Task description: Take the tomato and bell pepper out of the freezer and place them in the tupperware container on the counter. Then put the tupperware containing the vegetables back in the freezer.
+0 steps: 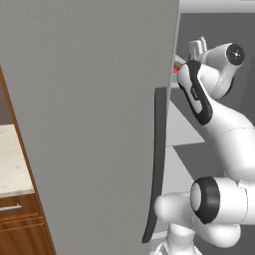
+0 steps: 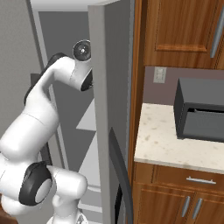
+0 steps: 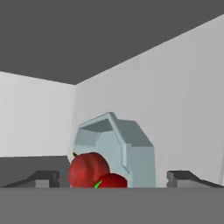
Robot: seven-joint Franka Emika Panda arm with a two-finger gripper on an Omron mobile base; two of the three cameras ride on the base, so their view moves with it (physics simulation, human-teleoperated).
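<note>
Vegetables sit inside the freezer [image 1: 89, 124] as the white arm reaches past its open grey door toward an upper shelf. In the hand view, the pincer [image 3: 117, 178] stands with its two dark tips spread wide apart, one at the lower left and one at the lower right, clamped on nothing. Between those tips, slightly left of the middle, lies the bell pepper [image 3: 86, 169], red and lumpy with a green bit at its base, and a second red piece [image 3: 114, 180] touches it on the right, too low in the picture to name. Around both rises the tupperware container [image 3: 124, 146], light blue-grey and standing upright on the freezer shelf. In the right base view, the beige speckled tabletop [image 2: 162, 140] carries a dark box [image 2: 201, 109] under wooden cabinets.
</note>
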